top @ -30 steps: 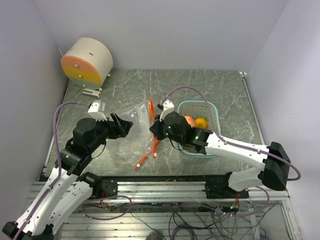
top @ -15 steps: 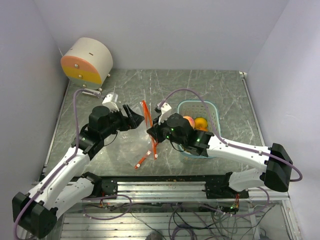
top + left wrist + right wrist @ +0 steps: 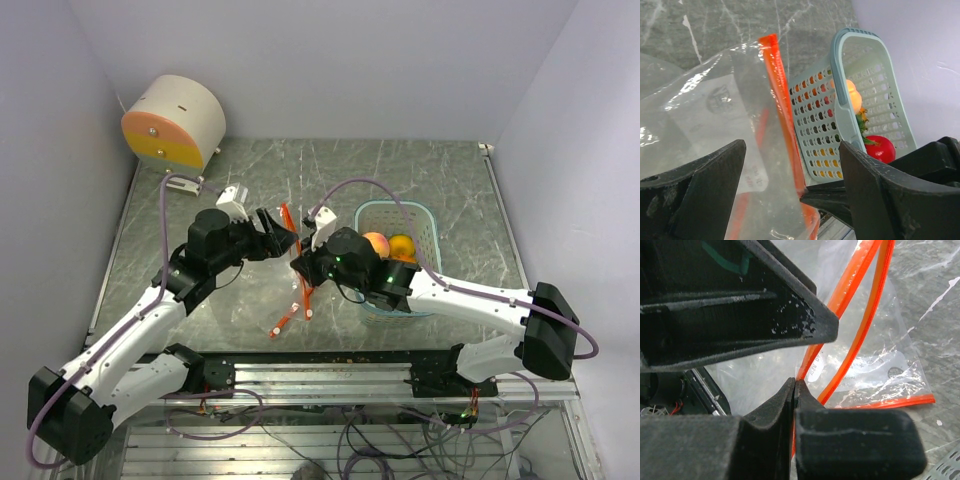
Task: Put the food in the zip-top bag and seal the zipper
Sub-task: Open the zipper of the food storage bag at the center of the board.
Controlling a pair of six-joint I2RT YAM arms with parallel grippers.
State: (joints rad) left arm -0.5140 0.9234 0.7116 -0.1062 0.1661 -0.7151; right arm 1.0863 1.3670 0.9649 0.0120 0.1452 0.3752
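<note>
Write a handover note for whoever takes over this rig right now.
The left gripper is open, its fingers either side of the clear zip-top bag with orange zipper strip.
The right gripper is shut on the bag's mouth edge.
The toy food pieces seen lie in the pale teal slatted plastic basket beside it.
Done: none bagged.
Left: spread mouth, load food, seal zipper.

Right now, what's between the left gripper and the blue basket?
The clear bag with its orange zipper stands between them, seen best in the left wrist view.
</note>
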